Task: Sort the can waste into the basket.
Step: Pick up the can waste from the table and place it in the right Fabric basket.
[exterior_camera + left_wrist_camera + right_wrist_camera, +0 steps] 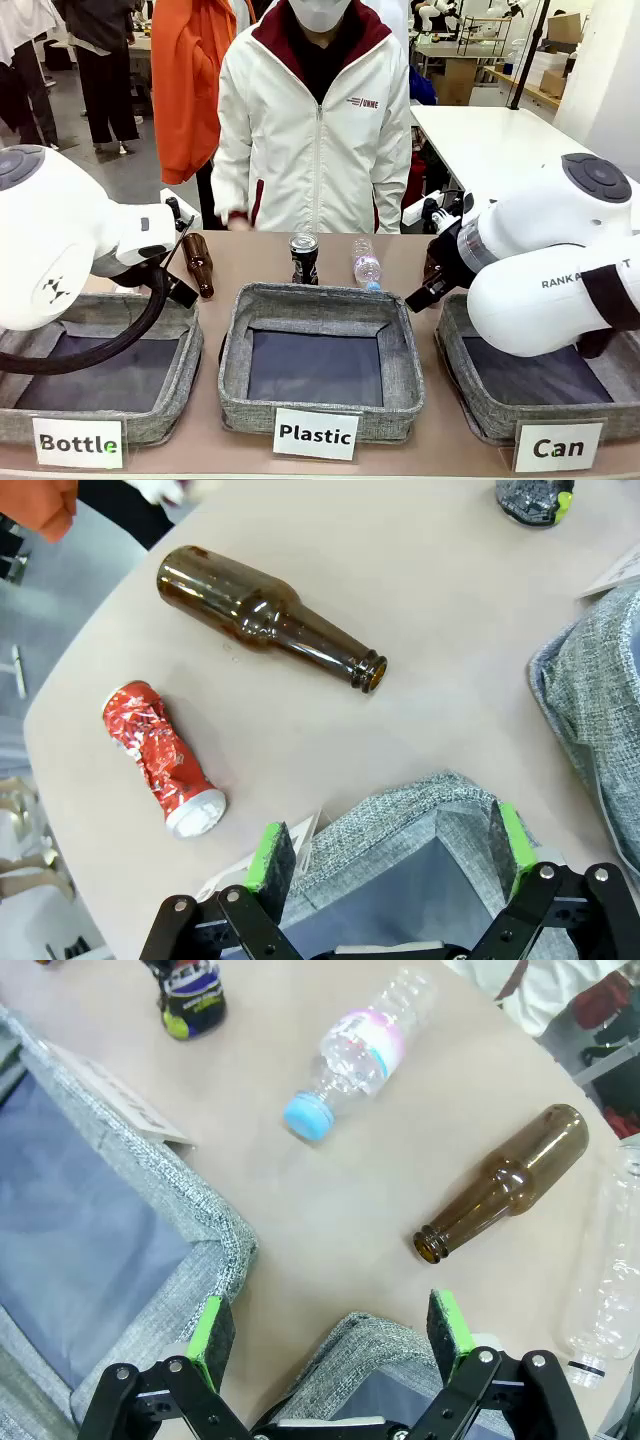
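A black can [304, 258] with a silver top stands upright behind the middle basket; it also appears at the top of both wrist views, black can [535, 498] and black can [190, 995]. A crushed red can [160, 758] lies on its side on the table, ahead and left of my left gripper [390, 848]. That gripper is open above a corner of the "Bottle" basket [430, 810]. My right gripper [330, 1332] is open above a corner of the "Can" basket [365, 1345], which stands at the front right as the "Can" basket [470, 400]. Neither gripper holds anything.
A brown bottle [265, 615] lies near the red can; another brown bottle [505, 1185] lies by the right gripper. A clear bottle with blue cap [355, 1050] and a second clear bottle [610, 1280] lie nearby. The "Plastic" basket [320, 300] sits in the middle. A person [315, 130] stands at the far side.
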Tool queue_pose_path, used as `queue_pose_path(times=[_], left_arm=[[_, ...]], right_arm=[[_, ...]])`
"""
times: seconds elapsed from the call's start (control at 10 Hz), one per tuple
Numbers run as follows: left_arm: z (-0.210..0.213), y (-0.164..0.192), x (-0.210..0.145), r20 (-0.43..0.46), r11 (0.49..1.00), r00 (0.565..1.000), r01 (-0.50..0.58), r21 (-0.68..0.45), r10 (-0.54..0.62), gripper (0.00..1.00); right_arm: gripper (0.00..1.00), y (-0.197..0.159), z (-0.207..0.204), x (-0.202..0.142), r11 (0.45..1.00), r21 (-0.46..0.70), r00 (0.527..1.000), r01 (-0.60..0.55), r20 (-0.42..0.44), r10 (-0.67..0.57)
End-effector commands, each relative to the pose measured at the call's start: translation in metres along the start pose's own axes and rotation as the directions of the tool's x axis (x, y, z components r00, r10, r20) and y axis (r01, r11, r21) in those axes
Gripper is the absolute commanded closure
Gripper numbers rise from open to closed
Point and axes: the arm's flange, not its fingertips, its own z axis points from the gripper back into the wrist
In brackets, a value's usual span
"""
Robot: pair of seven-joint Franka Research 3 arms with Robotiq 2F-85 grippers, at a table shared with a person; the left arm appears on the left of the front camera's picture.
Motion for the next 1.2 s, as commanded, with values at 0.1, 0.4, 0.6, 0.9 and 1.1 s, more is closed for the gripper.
queue_pose_path(times=[0.1,0.4,0.6,0.9,1.1], left_arm=[[0.0001,0.0,0.0,0.0,1.0,1.0,0.0,0.0,0.0,0.0],[0.0001,0.0,0.0,0.0,1.0,1.0,0.0,0.0,0.0,0.0],[0.0001,0.0,0.0,0.0,1.0,1.0,0.0,0.0,0.0,0.0],[0.0001,0.0,0.0,0.0,1.0,1.0,0.0,0.0,0.0,0.0],[0.0001,0.0,0.0,0.0,1.0,1.0,0.0,0.0,0.0,0.0]], right_arm=[[0.0,0.0,0.0001,0.0,1.0,0.0,1.0,0.0,0.0,0.0],[0.0,0.0,0.0001,0.0,1.0,0.0,1.0,0.0,0.0,0.0],[0.0,0.0,0.0001,0.0,1.0,0.0,1.0,0.0,0.0,0.0],[0.0,0.0,0.0001,0.0,1.0,0.0,1.0,0.0,0.0,0.0],[0.0,0.0,0.0001,0.0,1.0,0.0,1.0,0.0,0.0,0.0]])
